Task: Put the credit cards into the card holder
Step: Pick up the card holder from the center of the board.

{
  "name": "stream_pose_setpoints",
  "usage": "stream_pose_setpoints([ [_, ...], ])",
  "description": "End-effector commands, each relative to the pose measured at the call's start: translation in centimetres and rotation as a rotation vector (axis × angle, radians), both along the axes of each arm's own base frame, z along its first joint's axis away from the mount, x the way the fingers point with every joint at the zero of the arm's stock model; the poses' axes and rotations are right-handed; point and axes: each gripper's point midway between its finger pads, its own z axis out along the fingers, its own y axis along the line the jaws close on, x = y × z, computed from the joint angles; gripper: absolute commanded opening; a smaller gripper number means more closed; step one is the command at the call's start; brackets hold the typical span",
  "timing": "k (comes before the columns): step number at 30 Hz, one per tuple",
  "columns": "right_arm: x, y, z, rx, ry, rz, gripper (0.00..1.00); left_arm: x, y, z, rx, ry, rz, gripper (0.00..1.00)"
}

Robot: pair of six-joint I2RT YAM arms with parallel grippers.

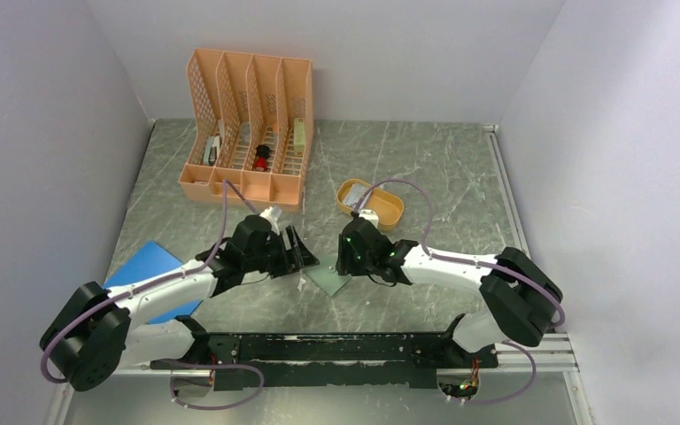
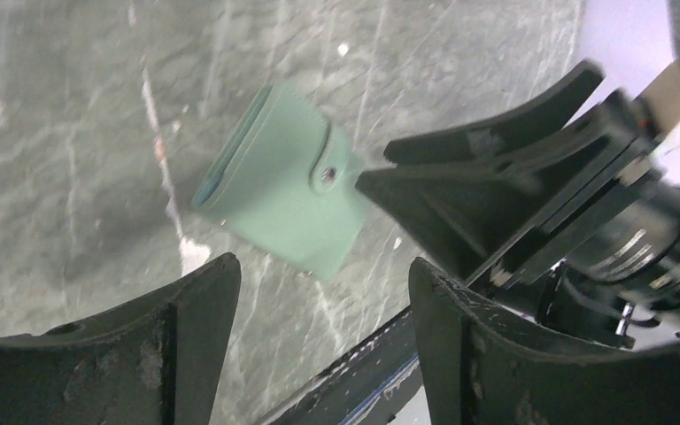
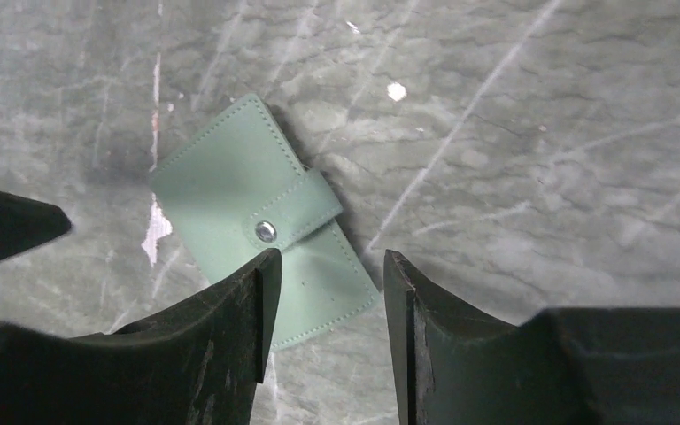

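1. Overhead, a grey marbled table (image 1: 443,177) shows the card holder (image 1: 329,279) lying flat near the front edge, between the two arms
2. Up close, the card holder (image 3: 257,221) is pale green and folded shut, with a strap and a metal snap across its middle
3. The left gripper (image 1: 297,252) hangs just left of the card holder; its fingers are spread wide and nothing is between them
4. The right gripper (image 1: 343,257) hangs over the card holder's right end; its fingers are parted and grip nothing, and one corner of the card holder shows in the gap between them
5. Seen from the left wrist, one fingertip (image 2: 390,190) of the right gripper reaches the card holder's edge; whether it touches cannot be told
6. An orange oval tray (image 1: 390,205) sits behind the right gripper, well apart from the card holder; the pale shape in it is probably the credit cards (image 1: 367,215), too small to be sure
7. An orange file rack (image 1: 248,128) stands at the back left
8. A blue sheet (image 1: 150,266) lies partly under the left arm
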Motion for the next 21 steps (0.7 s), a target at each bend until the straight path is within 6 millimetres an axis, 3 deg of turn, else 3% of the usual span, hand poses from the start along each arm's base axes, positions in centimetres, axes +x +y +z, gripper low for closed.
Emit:
stream_pose_setpoints([
  [1,0.4,2.1,0.0,0.141,0.03,0.052,0.51,-2.3,1.6,-3.1,0.049,0.113,0.057,0.74],
  [13,-3.1,1.4,-3.2,0.192,0.201,0.049,0.49,-3.0,-0.3,-5.9,0.054,0.17,0.009,0.66],
  [21,-4.9,2.4,-3.3,0.303,0.301,0.039,0.36,-3.5,-1.0,-7.2,0.05,0.189,-0.008,0.41],
])
